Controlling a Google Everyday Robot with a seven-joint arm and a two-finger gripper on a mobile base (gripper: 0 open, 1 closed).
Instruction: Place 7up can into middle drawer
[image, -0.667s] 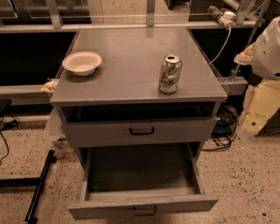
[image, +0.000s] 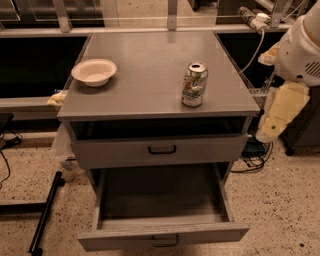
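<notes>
7up can (image: 194, 84) upright on grey cabinet top (image: 150, 75), middle drawer (image: 125, 238) open, claw (image: 280, 114) beside cabinet, state unclear

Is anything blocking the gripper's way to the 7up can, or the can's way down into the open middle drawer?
Nothing visible. The gripper hangs right of the cabinet; the 7up can stands alone near the top's right front. The middle drawer is pulled out below, its tray bare. The bowl sits far left.

Grey cabinet top (image: 150, 60), cream bowl (image: 94, 71) left, 7up can (image: 194, 85) upright right
</notes>
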